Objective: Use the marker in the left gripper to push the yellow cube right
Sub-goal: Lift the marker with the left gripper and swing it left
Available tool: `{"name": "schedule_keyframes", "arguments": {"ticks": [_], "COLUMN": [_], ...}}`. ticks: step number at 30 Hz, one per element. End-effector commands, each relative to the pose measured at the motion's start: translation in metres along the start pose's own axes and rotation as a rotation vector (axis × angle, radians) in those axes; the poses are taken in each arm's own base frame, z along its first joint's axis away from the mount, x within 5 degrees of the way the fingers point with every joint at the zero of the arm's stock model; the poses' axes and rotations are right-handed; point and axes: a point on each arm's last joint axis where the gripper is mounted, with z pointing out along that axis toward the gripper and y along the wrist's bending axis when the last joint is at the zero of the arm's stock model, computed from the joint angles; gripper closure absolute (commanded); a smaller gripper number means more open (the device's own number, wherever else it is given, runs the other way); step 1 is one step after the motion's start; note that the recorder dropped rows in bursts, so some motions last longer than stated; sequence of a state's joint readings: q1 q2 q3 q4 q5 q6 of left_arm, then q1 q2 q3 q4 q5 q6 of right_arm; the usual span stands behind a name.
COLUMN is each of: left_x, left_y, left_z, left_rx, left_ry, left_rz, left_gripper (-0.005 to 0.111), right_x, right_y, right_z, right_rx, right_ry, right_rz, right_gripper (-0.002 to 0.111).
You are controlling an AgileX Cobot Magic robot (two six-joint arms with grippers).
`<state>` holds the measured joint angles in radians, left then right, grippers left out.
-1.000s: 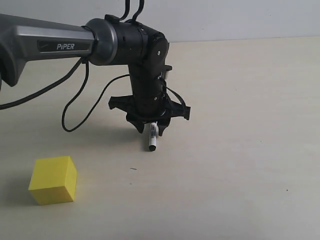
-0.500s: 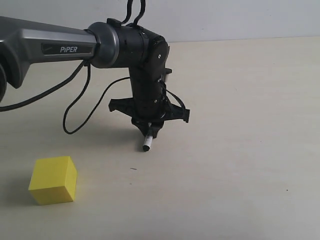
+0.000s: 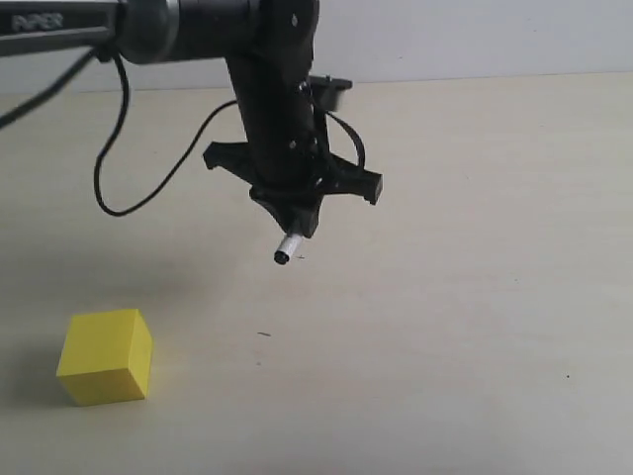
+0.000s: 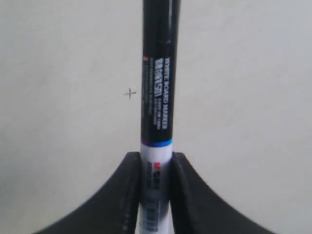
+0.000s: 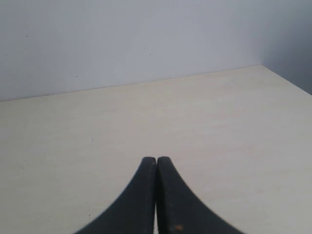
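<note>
The pale counter (image 3: pixel 475 346) is filling most of the exterior view, with a plain wall (image 3: pixel 475 35) running along the top edge. The black arm (image 3: pixel 198 25) is reaching in from the upper left and bending down toward the centre, a loose cable (image 3: pixel 138 188) looping beneath it.

The yellow cube (image 3: pixel 105 356) is sitting flat on the counter in the lower left of the frame, well apart from the arm and touching nothing.

The left pincer (image 3: pixel 300 220) is hanging at the centre, clenched on the marker (image 3: pixel 288 248). In the left wrist view its two jaws are pressing the white part of the barrel from both sides, and the dark length is sticking out beyond them. The marker's free end is pointing down and slightly left, and appears to be clear of the counter.

The right pincer (image 5: pixel 156 195) is showing only in its own wrist view, jaws pressed together on nothing, over bare counter.

The grasp looks done and the approach is in hand. The marker is up and right of the cube, so the next move is calling for a pass over or around the cube to its left face, a descent, then a sweep rightward.

Nothing is lying between them except a tiny dark speck (image 3: pixel 263 334). The cube itself is the obstacle if the marker travels low.
</note>
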<state>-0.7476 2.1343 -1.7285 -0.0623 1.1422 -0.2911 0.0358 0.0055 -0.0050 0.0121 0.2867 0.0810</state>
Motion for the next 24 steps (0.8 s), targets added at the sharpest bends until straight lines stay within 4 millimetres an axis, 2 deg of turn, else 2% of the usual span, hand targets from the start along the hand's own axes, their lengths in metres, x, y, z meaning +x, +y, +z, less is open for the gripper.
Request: {"name": "schedule_keyframes", "arguments": {"ticks": [1,4,11,19,22,24], "left_x": [0.016,0.032,0.079,0.149,0.176,0.192], "left_y": [0.001,0.006,0.049,0.127,0.157,0.174], "left_z": [-0.053,-0.076,-0.121,-0.167,-0.178,-0.179], "left_rx": [0.018,0.008,-0.066,-0.139,-0.193,-0.228], "left_ry": [-0.033,-0.068,-0.132,-0.23,-0.265,-0.26], "left_rz": [0.073,0.112,0.109,0.018,-0.049,-0.083], "left_gripper": [0.107,0.107,0.107,0.107,0.107,0.107], "right_x": [0.001,0.001,0.001,0.001,0.001,0.001], "right_y": [-0.001,-0.001,-0.001,-0.001,-0.001,-0.001], "right_z": [0.0,0.0,0.0,0.0,0.0,0.0], "right_rx": [0.007,0.007,0.007,0.007,0.007,0.007], "right_ry": [-0.005,-0.005,-0.005,-0.005,-0.005,-0.005], "right_rz": [-0.001,-0.001,-0.001,-0.001,-0.001,-0.001], "right_gripper": [0.108,0.108,0.108,0.108,0.108,0.108]}}
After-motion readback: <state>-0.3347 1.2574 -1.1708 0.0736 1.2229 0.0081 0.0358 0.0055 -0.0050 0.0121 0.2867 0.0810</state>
